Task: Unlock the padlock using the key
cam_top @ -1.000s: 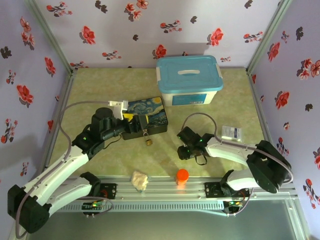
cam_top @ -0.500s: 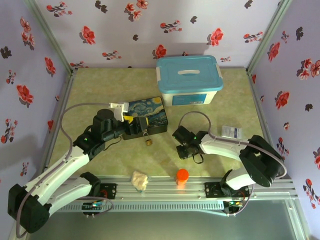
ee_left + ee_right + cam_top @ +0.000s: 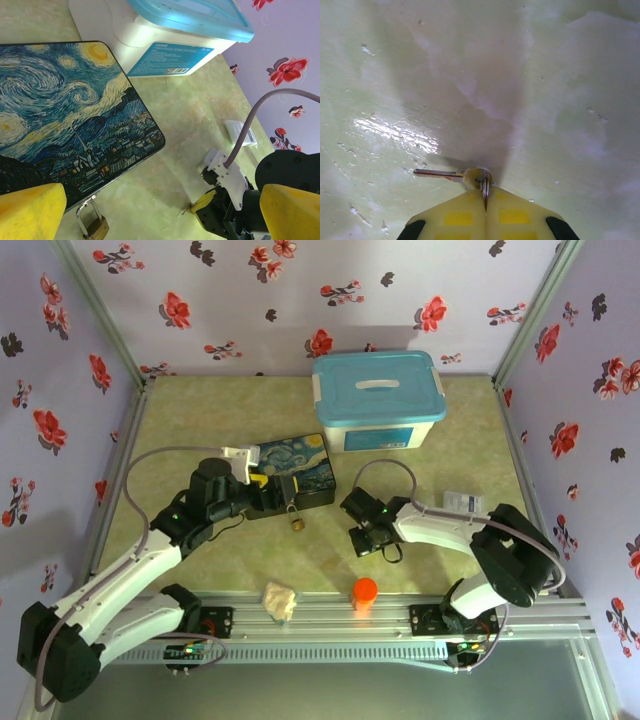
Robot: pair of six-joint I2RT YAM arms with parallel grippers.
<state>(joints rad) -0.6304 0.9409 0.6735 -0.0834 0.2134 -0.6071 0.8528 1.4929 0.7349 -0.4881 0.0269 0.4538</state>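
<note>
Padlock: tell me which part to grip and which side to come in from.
Probably grip the padlock by its brass body, across its sides, coming from above on the side away from the painted box. Its shackle is hooked at the box's front edge, leaving only the body free.

Bright, even overhead light — sharp frames, glare on table point(image 3: 395, 131).

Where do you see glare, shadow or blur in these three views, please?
Right wrist: a bright glare patch on the table, up-left of the key, and a soft shadow beyond it. Left wrist: the yellow fingers near the lens look soft, the painted box crisp. Top external: even, soft light; the padlock is too small for detail.
</note>
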